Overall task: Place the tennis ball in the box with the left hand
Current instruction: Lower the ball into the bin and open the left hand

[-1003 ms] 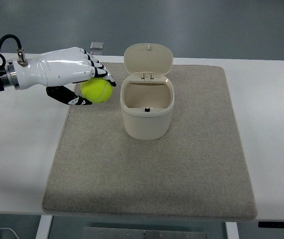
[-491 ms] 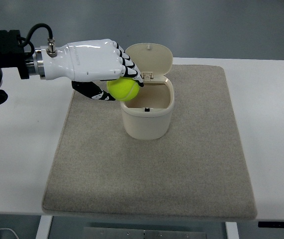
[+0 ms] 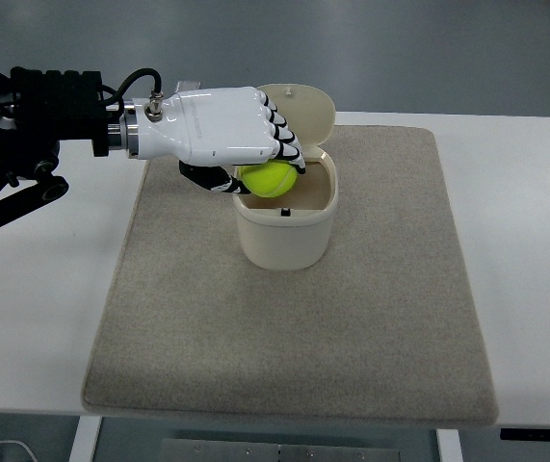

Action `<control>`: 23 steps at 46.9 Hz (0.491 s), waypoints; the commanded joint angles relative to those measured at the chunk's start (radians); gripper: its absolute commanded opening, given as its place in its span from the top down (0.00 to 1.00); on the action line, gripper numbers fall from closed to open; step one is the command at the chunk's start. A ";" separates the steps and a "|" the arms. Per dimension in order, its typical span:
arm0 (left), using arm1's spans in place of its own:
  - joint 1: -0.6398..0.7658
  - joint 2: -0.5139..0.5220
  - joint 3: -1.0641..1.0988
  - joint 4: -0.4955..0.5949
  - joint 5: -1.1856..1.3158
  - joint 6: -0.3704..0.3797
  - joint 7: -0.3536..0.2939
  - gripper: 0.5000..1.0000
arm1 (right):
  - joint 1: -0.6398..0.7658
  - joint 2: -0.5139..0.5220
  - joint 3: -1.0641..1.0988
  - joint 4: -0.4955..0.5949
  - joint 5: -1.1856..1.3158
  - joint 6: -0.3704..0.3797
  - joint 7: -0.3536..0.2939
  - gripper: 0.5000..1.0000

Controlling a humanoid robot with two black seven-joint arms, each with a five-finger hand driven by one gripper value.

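Down at the near edge, the white table carries one grey-beige fabric mat, a big rectangle with bare weave across its whole front half. Moving up the mat, there's the single cream plastic box, a small rounded bin standing upright, its hinged lid flipped up and back so the mouth is wide open. And right at that mouth, the one bright yellow-green tennis ball, fuzzy and round, poised over the box's left rim, partly above the opening, not down inside. It's gripped by the white left hand: black-jointed fingers curl over the top of the ball, and a dark thumb presses in from below and to the left. The hand's glossy white shell covers the ball's upper side, so only the lower front of the ball shows. The hand also hides the left rear corner of the box and part of the lid. Further left, the black forearm with its cable comes in from the left edge. Beyond it all, the far strip of table and grey floor.
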 commanded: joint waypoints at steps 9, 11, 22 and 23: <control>0.010 -0.048 -0.002 0.026 0.000 0.004 0.000 0.53 | 0.000 0.000 0.000 0.000 0.001 0.000 0.000 0.12; 0.013 -0.049 -0.002 0.026 0.000 0.004 0.000 0.49 | 0.000 0.000 0.000 0.000 -0.001 0.000 0.000 0.12; 0.026 -0.049 -0.002 0.040 -0.011 0.005 0.000 0.27 | 0.000 0.000 0.000 0.000 -0.001 0.000 0.000 0.12; 0.027 -0.048 -0.002 0.040 -0.012 0.005 0.000 0.23 | 0.000 0.000 0.000 0.000 -0.001 0.000 0.000 0.12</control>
